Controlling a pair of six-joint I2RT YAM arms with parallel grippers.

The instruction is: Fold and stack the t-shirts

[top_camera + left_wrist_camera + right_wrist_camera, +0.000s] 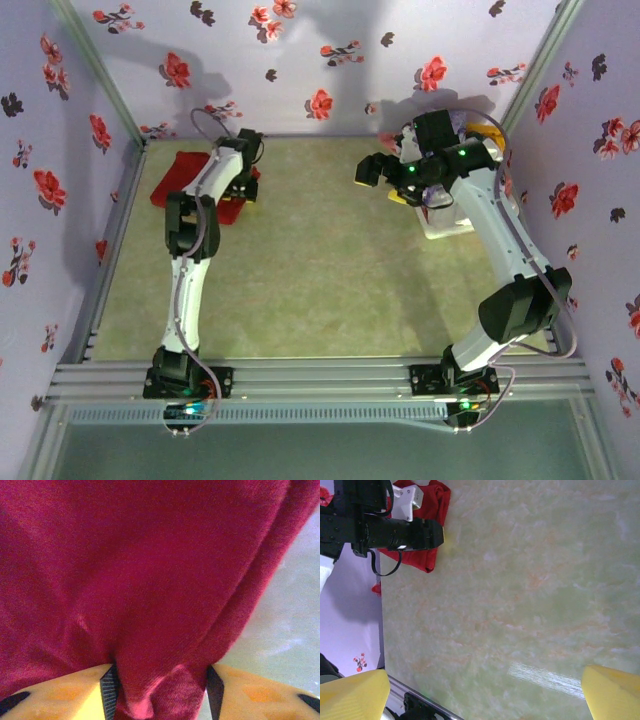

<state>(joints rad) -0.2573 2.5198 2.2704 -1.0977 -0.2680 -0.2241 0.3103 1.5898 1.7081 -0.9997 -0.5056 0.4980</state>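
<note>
Lavender walls printed with red flowers enclose a pale green marbled tabletop (320, 290).

Item: red t-shirt (172, 178). It lies folded at the far left corner of the tabletop, partly beneath the left arm. Its long axis cannot be told, as the arm covers its middle.

Item: left pincer (160, 692). It sits directly on the shirt, orange fingers (60, 695) either side of a raised ridge of red cloth that fills the gap between the pads. The jaws stand part-way together – whether they bite firmly cannot be told.

Item: right pincer (485, 680). Its jaws are wide apart and hold nothing. It is raised over bare tabletop toward the far right, well apart from the shirt, which lies off toward the left edge.

Item: white basket (447, 228). It sits at the far right, partly beneath the right arm.

Judgement: the shirt is already folded. The left arm is the nearer and is in contact, so the coming lift likely turns on that pinched ridge – the right arm would have to cross the tabletop to take a second edge.
</note>
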